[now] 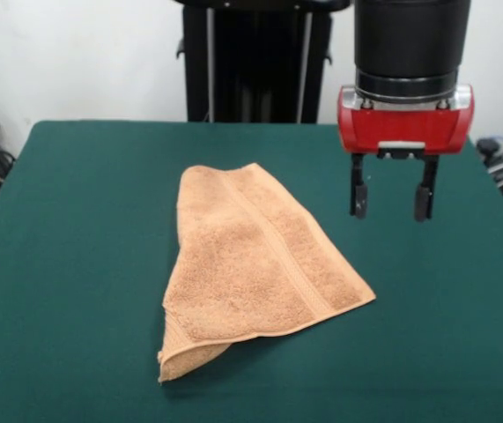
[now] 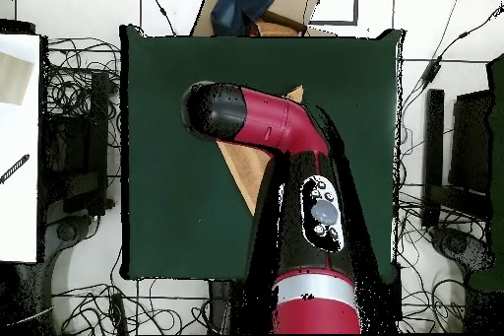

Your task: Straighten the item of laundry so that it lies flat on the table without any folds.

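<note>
The item of laundry (image 1: 255,260) is a peach-orange terry towel lying folded over on the dark green table (image 1: 75,264), with a woven band running along it and a doubled edge curling up at its near left corner. My gripper (image 1: 388,201) hangs open above the table to the right of the towel, apart from it, with nothing between its fingers. In the overhead view the red arm covers most of the towel (image 2: 248,169), and only a wedge of it shows beside the arm; the gripper itself is hidden under the arm there.
Bare green table (image 2: 167,135) surrounds the towel on all sides. Off the table, cables lie on the floor, a cardboard box (image 2: 281,2) with dark cloth sits past one edge, and a white surface (image 2: 20,145) stands to the side.
</note>
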Controlling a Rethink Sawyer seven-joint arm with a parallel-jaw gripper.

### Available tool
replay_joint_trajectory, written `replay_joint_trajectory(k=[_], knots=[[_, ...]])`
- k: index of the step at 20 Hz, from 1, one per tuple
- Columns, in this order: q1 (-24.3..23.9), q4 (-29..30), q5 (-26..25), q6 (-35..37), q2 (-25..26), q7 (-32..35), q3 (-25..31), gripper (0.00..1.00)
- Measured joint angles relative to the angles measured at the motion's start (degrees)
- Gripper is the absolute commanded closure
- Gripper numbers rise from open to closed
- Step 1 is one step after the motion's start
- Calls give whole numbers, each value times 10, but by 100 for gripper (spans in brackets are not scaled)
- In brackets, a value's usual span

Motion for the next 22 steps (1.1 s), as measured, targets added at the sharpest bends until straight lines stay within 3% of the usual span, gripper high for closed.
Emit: replay_joint_trajectory(k=[22], knots=[[7, -6, 8, 0, 9, 0, 2, 0]])
